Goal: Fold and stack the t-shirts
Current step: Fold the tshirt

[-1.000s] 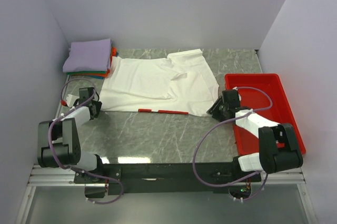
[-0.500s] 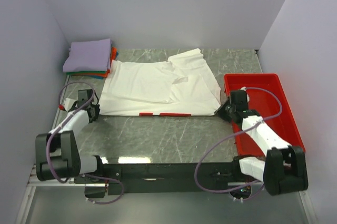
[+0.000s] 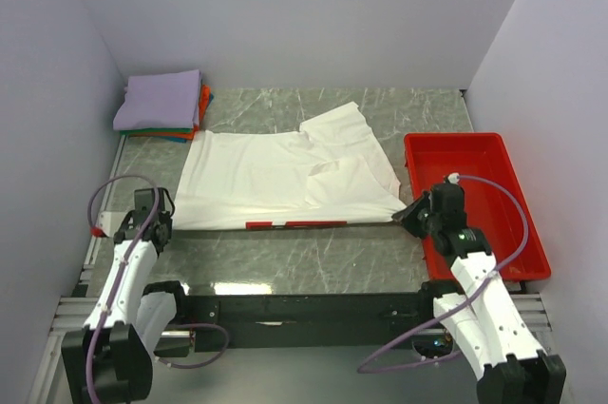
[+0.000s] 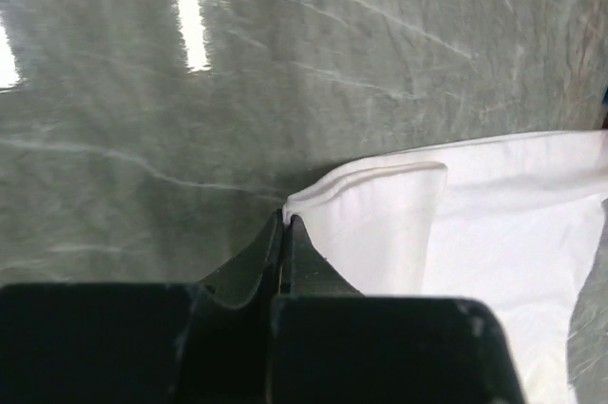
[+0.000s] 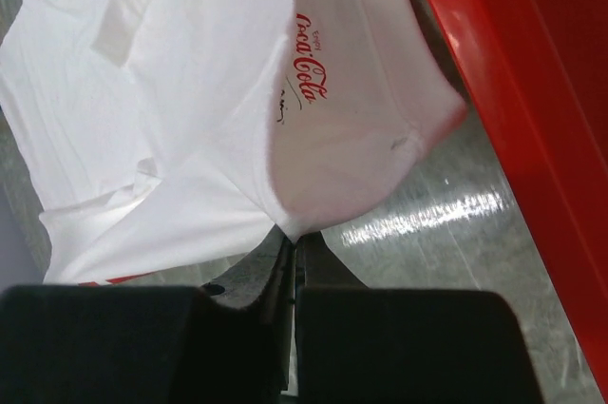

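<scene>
left hand (image 4: pixel 285 225) pinching shut on near-left corner of white t-shirt (image 3: pixel 266 176) | right hand (image 5: pixel 293 236) clamping shut on its near-right corner, just beside red tray (image 3: pixel 480 162) | shirt lying spread on marbled desk (image 3: pixel 304 257), red strip showing along near hem | folded tees stack (image 3: pixel 161 100) sitting at far-left corner

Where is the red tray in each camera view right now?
Top external: the red tray sits at the right of the table, just right of the white t-shirt.
Left wrist: not in view; only a corner of the white t-shirt on the table.
Right wrist: its red wall runs down the right side, beside the white t-shirt.
Shared landmark: the white t-shirt, visible in all three.
</scene>
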`<state>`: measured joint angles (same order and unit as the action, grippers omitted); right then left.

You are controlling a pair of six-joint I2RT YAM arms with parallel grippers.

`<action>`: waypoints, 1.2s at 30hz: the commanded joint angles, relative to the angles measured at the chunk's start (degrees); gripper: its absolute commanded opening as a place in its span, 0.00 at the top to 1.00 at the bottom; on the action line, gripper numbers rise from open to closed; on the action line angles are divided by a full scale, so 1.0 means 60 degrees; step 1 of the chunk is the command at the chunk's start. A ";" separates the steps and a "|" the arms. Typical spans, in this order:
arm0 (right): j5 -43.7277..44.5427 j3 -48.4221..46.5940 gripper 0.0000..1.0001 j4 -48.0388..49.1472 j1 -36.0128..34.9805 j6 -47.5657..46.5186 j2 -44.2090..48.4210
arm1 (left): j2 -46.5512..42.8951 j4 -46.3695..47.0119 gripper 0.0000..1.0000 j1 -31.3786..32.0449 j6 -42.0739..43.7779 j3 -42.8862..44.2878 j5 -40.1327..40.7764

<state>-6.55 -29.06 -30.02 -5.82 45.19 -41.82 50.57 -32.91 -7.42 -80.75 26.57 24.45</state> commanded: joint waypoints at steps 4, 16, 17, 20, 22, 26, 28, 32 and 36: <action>-0.0124 0.0565 1.00 -0.1440 0.0165 0.0290 0.1518 | -0.1541 -0.1634 0.99 -0.0082 -0.1364 -0.0253 0.1242; -0.0901 0.0508 0.37 -0.2116 0.0165 -0.0485 0.2051 | -0.3301 -0.1694 0.33 -0.0082 -0.0946 -0.0343 0.1052; -0.1032 0.0391 0.36 -0.1985 0.0165 -0.0544 0.1976 | -0.3315 -0.1534 0.31 -0.0082 -0.0709 -0.0196 0.1067; -0.1589 0.0186 0.32 -0.1239 0.0107 -0.0720 0.1669 | -0.3053 -0.0542 0.30 -0.0082 0.0959 0.0361 0.0659; -0.1707 0.0054 0.31 -0.0466 -0.0097 -0.0720 0.1261 | -0.2614 -0.0230 0.31 -0.0067 0.1663 0.0755 0.0088; -0.0392 -0.0953 0.31 0.0446 -0.1224 -0.0720 -0.0276 | -0.1487 0.0635 0.35 -0.0038 0.2091 0.0992 -0.0734; 0.0194 -0.1468 0.31 0.0899 -0.2015 -0.0793 -0.1536 | -0.0623 0.0972 0.36 0.0093 0.2106 0.1268 -0.0953; 0.0593 -0.2901 0.32 0.1794 -0.2369 -0.0940 -0.3733 | 0.1003 0.1162 0.37 0.0752 0.2193 0.2323 -0.0166; 0.0885 -0.4294 0.33 0.2380 -0.2369 -0.1203 -0.5986 | 0.3312 0.1192 0.46 0.1002 0.2588 0.3772 0.0173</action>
<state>-4.93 -48.93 -22.02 -19.90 40.05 -71.20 64.05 -29.47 -2.22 -68.58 42.44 22.65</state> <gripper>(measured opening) 0.674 0.569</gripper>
